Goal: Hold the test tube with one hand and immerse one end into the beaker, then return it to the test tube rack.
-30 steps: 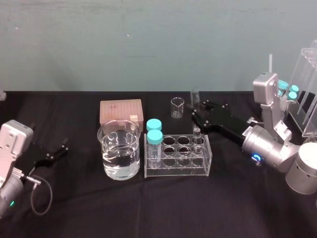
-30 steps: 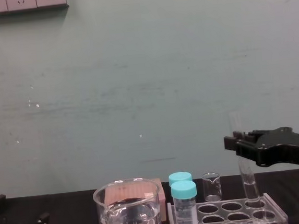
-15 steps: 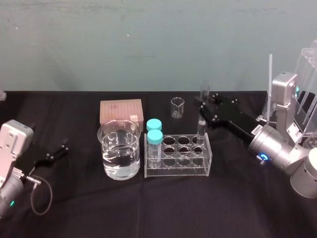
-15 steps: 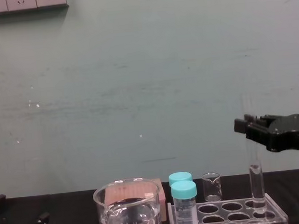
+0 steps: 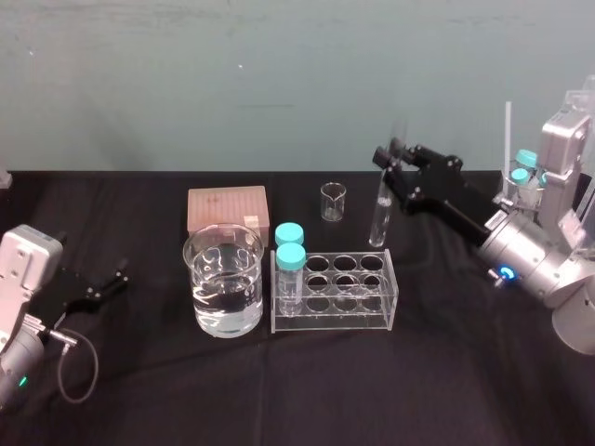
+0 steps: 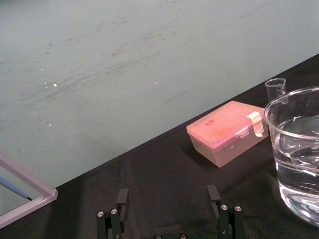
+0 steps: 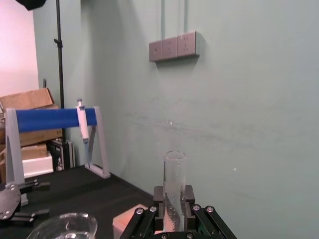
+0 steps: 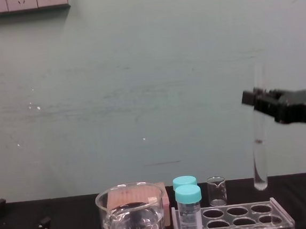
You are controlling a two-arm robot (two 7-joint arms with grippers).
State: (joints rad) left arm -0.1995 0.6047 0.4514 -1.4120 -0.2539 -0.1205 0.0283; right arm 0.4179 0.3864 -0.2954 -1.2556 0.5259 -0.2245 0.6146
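The test tube (image 5: 379, 210) hangs upright in the air, its rounded bottom (image 8: 261, 183) just above the right end of the test tube rack (image 5: 335, 317) (image 8: 284, 216). My right gripper (image 5: 387, 160) (image 8: 254, 99) is shut on the tube's upper part. In the right wrist view the tube (image 7: 174, 179) rises between the black fingers (image 7: 159, 195). The beaker (image 5: 223, 279) (image 8: 131, 215) (image 6: 299, 154), partly filled with clear water, stands left of the rack. My left gripper (image 5: 116, 279) (image 6: 168, 199) rests open at the table's left side.
Two teal-capped vials (image 5: 290, 255) stand in the rack's left holes. A pink box (image 5: 227, 209) and a tiny beaker (image 5: 332, 202) sit behind. A clear acrylic stand (image 5: 578, 107) and more capped vials (image 5: 522, 165) are at the far right.
My right gripper has risen and drawn back to the right, lifting the test tube out of its rack hole. The left arm has not moved.
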